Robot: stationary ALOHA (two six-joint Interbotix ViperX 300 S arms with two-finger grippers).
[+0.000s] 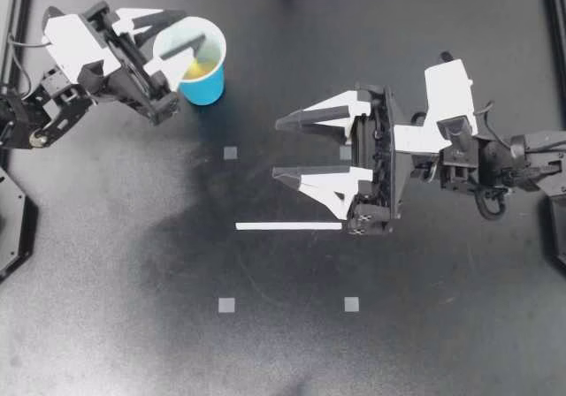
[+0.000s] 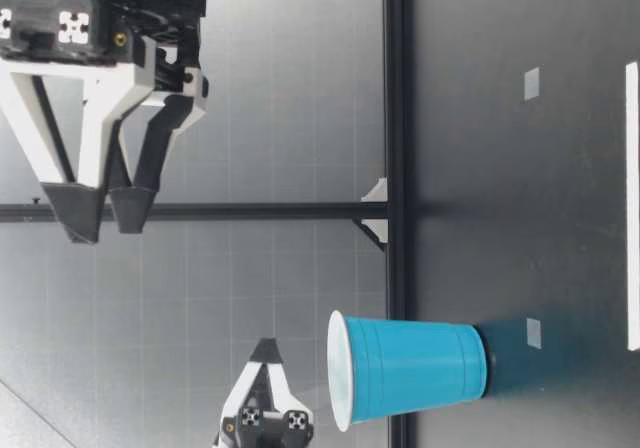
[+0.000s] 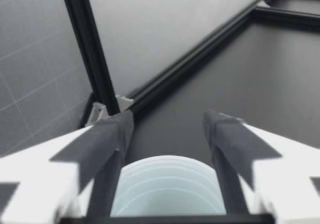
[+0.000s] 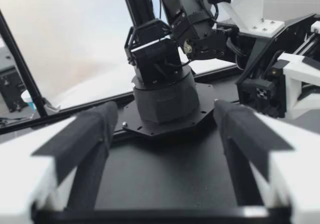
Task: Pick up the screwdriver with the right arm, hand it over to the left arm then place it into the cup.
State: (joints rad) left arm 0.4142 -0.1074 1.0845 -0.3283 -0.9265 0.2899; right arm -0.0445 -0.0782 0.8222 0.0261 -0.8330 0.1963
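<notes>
My left gripper point(image 1: 195, 26) hovers over the blue cup point(image 1: 205, 87) near the far left corner of the bench point(image 1: 106, 325), fingers apart and holding nothing. The screwdriver point(image 1: 200, 60) shows as a yellow shape inside the cup. Right of the bench's middle, my right gripper point(image 1: 278, 148) hangs wide open and empty, well above the surface

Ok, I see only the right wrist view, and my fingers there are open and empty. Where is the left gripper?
Observer: The left gripper hangs open over the cup.
Operator: Is anything in the cup?
Observer: The top view shows something yellow inside. I cannot tell what it is.
Operator: Does the cup stand upright?
Observer: Yes, the low view shows it upright on the table.
</notes>
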